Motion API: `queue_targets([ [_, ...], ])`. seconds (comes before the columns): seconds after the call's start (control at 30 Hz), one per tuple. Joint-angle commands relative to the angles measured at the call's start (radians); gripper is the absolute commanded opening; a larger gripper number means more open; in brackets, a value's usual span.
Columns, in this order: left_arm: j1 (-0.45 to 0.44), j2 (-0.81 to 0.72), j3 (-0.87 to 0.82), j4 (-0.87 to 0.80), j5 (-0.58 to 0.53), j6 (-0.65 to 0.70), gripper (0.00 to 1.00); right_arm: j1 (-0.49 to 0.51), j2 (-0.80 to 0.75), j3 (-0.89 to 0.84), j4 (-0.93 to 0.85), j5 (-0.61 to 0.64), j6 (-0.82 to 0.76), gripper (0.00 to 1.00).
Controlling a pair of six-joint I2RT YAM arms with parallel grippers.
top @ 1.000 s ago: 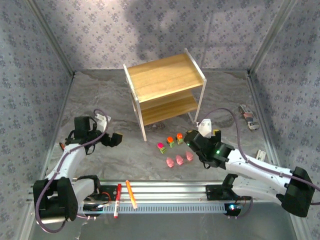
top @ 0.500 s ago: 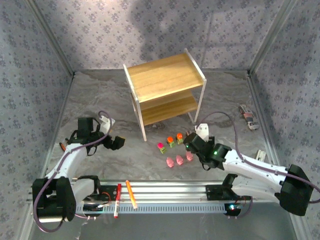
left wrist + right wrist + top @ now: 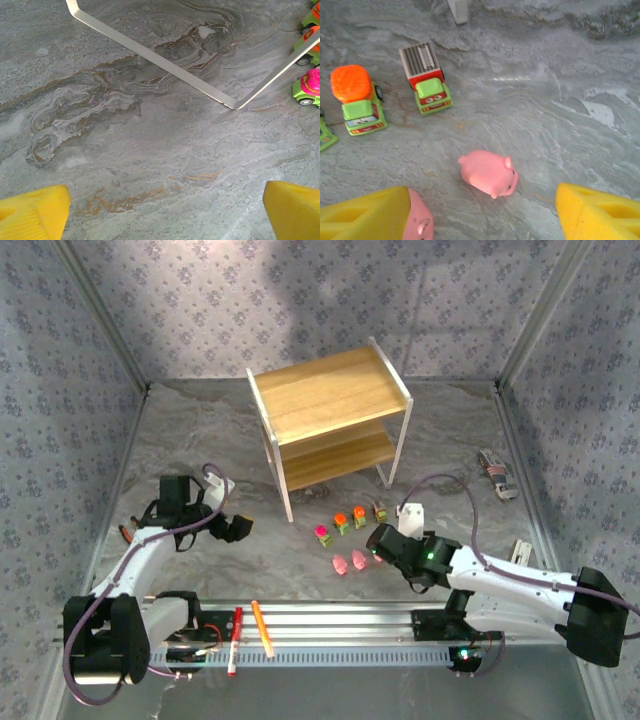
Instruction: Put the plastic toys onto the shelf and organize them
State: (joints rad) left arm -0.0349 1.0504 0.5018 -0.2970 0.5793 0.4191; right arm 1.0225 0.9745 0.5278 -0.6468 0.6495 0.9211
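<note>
No writing or numbers can be read anywhere.

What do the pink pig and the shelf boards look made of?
The pink pig: probably moulded plastic or rubber, smooth, faint sheen, rounded form. The shelf boards: wood or wood-look laminate, matte, visible grain streaks. Its thin white frame looks like painted metal.

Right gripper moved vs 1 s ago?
Yes. In the top view the right gripper has come toward the near edge, away from the shelf, and now sits over the pink toys.
</note>
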Motion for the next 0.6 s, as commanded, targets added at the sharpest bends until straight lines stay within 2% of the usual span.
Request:
queue_targets([
  [0.0, -0.004, 0.002, -0.002, -0.025, 0.018, 0.02, 0.99, -0.039, -0.006, -0.02, -0.064, -0.049, 0.053, 0.75],
  [0.07, -0.004, 0.002, -0.001, -0.025, 0.017, 0.02, 0.99, -0.074, 0.0, -0.023, -0.05, -0.098, 0.021, 0.71],
  [0.23, -0.005, 0.003, 0.0, -0.025, 0.016, 0.017, 0.99, -0.181, 0.017, -0.003, -0.046, -0.227, -0.071, 0.7],
  [0.57, -0.004, 0.006, 0.002, -0.023, 0.013, 0.015, 0.99, -0.235, 0.119, 0.009, 0.042, -0.325, -0.125, 0.71],
])
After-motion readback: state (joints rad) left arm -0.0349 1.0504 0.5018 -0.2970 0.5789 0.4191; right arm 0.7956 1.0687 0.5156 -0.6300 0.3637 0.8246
